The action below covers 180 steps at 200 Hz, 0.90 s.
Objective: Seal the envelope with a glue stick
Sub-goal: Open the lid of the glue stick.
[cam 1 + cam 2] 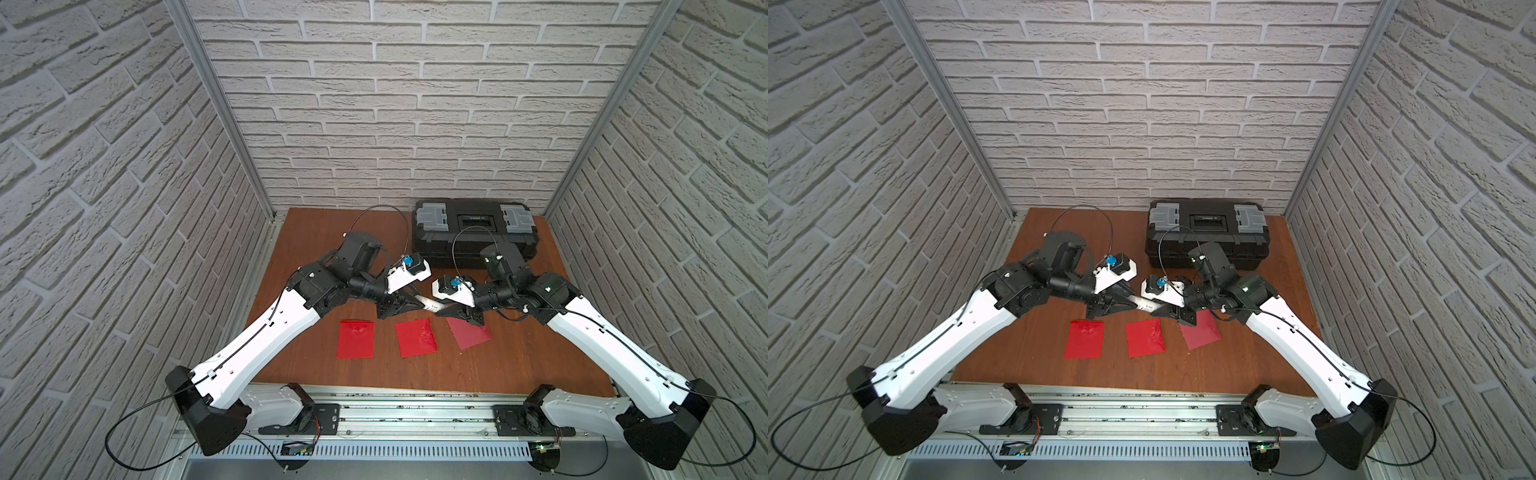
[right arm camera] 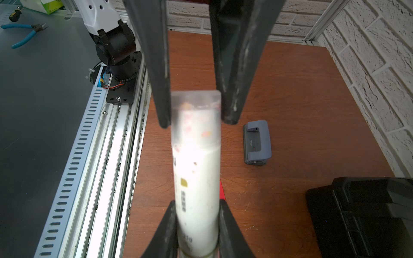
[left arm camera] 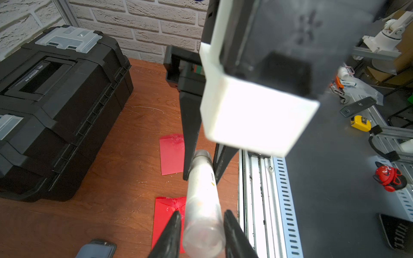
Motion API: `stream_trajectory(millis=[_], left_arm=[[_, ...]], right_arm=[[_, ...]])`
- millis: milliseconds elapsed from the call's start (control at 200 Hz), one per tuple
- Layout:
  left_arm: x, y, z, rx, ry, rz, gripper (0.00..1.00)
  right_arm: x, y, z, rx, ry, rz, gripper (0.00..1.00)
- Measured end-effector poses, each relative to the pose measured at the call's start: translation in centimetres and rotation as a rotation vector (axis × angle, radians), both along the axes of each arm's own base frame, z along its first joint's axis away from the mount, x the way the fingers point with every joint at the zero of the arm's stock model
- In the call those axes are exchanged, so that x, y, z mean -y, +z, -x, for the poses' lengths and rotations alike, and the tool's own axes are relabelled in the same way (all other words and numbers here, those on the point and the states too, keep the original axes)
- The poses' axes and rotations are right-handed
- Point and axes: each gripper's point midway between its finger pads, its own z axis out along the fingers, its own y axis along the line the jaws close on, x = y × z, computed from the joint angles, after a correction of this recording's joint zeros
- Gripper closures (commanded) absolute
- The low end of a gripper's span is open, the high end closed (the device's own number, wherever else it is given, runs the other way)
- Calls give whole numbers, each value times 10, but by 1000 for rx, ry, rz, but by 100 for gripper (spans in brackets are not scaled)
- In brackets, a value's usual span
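Both top views: glue stick [image 1: 430,306] held above table [image 1: 415,374], bridging left gripper [image 1: 420,303] and right gripper [image 1: 441,309]; three red envelopes [image 1: 416,337] lie flat nearby.
Left wrist: jaws flank translucent cap [image 3: 202,232]; pinch not discernible; presumably positioned to pull cap off.
Right wrist: jaws clamped on white barrel [image 2: 196,178], anchoring glue stick for uncapping.

the glue stick [image 2: 196,178] is smooth plastic, the envelopes [image 1: 416,337] glossy paper, the table [image 1: 415,372] wood-grain.
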Motion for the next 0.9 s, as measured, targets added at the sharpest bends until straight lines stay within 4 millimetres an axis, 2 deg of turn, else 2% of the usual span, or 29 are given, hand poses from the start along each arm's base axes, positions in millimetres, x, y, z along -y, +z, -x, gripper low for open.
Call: stream_trajectory(millis=[180,255,340,580,900], left_arm=[[0,-1,-1,-2,1,-3,74],[0,-1,0,-2,0,-3,68],[0,-1,-1,-2,1,-3,67],[0,-1,0,-3,1,-4,70],[0,-1,-1,-1,0,-4,66]], right_arm=[[0,-1,-1,-7,-10,4,97],[0,-1,-1,-8,-12,4,97],[0,-1,-1,-9,-14,5,97],[0,-1,-1,-11,-15,4,97],[0,0,-1,-5,-17,5,97]])
